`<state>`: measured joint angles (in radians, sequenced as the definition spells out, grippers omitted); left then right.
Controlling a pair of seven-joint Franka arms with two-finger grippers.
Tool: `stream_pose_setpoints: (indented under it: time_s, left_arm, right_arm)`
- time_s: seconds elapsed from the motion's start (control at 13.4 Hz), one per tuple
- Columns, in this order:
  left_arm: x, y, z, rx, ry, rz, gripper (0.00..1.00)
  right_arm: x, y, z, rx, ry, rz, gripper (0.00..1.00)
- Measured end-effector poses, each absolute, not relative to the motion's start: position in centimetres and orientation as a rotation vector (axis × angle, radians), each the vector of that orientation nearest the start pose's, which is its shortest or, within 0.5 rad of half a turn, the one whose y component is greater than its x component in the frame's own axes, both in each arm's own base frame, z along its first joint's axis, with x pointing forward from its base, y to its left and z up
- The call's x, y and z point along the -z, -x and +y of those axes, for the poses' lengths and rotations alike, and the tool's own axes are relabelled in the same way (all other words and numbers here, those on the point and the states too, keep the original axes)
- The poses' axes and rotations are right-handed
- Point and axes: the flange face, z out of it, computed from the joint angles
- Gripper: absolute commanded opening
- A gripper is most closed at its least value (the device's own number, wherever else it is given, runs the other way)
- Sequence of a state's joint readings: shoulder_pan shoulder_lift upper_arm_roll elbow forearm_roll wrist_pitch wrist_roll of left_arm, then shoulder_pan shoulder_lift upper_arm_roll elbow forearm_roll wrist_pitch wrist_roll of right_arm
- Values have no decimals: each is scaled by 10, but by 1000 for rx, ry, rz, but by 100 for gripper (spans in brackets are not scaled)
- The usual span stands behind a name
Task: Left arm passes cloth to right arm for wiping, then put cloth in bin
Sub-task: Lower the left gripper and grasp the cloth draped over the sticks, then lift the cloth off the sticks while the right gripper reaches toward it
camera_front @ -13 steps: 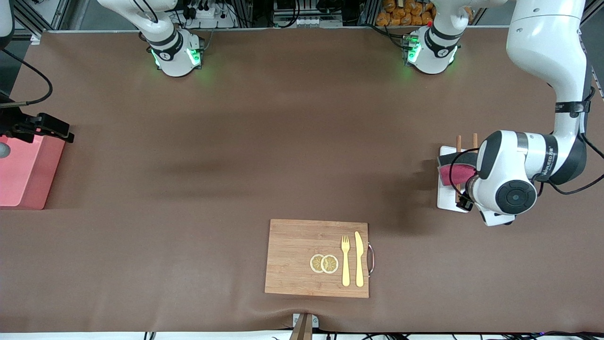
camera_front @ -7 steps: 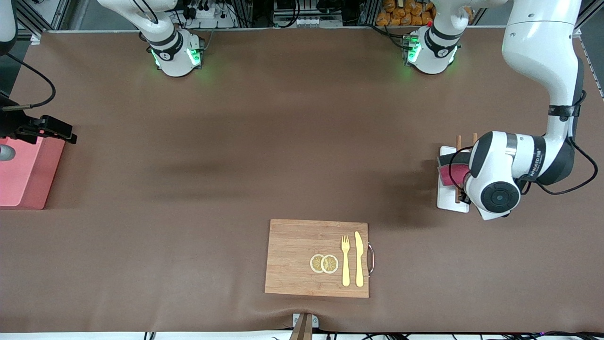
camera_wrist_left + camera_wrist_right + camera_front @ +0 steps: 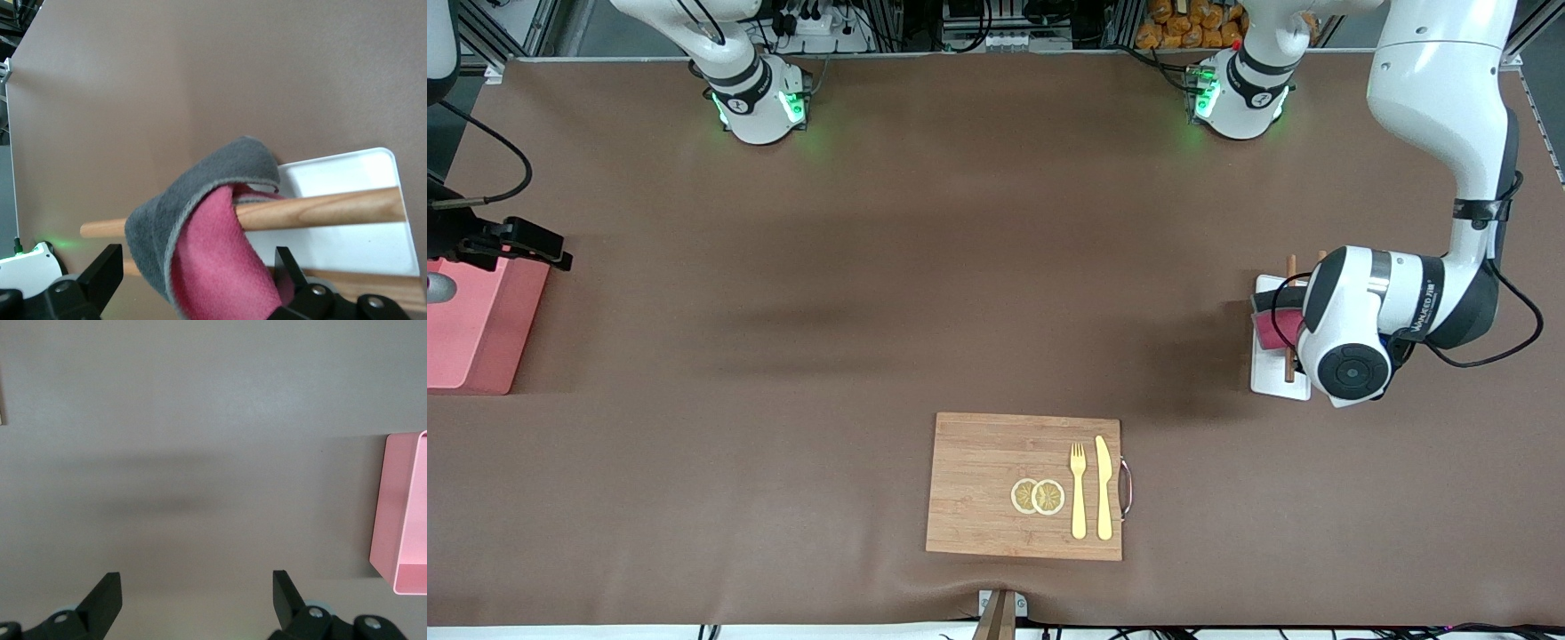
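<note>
Maroon-grey cloth hangs on rack rod at left arm's table end. Left gripper wide, straddling it: descend straight, pinch cloth only, avoid rod. Right gripper wide, waiting beside bin.

table: brown mat | on it: pink bin, wood board, white rack

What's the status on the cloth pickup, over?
Left gripper open, straddling the cloth draped on the rack's wooden rod, not yet gripped. Right gripper open, waiting by the bin. Nothing blocking.
</note>
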<state>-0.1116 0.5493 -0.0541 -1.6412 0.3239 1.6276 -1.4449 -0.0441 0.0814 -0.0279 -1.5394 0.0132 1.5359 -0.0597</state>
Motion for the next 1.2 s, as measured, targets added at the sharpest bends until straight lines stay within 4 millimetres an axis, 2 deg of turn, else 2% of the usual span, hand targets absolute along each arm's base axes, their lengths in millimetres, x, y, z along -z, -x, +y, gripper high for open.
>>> stream_pose_setpoints:
  time_s: [0.07, 0.15, 0.22, 0.37, 0.45, 0.9, 1.05, 1.2]
  left_arm:
    - [-269, -612, -69, -243, 2111, -1393, 100]
    - [-269, -611, -71, -245, 2104, -1391, 69]
    - [-269, -610, -71, -240, 2096, -1391, 44]
    - [-268, -609, -69, -220, 2078, -1392, 9]
    - [-267, -609, -69, -214, 2069, -1395, 0]
    - [-270, -610, -69, -184, 2013, -1462, 0]
    - [-277, -613, -70, -169, 2022, -1474, 0]
    - [-295, -616, -74, -145, 2043, -1484, 0]
  right_arm:
    - [-590, -573, -39, -134, 3122, 19, 100]
    - [-588, -574, -39, -137, 3122, 17, 100]
    - [-587, -574, -39, -141, 3122, 14, 100]
    - [-586, -575, -39, -144, 3121, 10, 100]
    - [-585, -575, -39, -145, 3121, 9, 100]
    - [-585, -575, -40, -146, 3122, 6, 100]
    - [-585, -575, -41, -148, 3121, 9, 100]
    - [-583, -576, -42, -154, 3121, 11, 100]
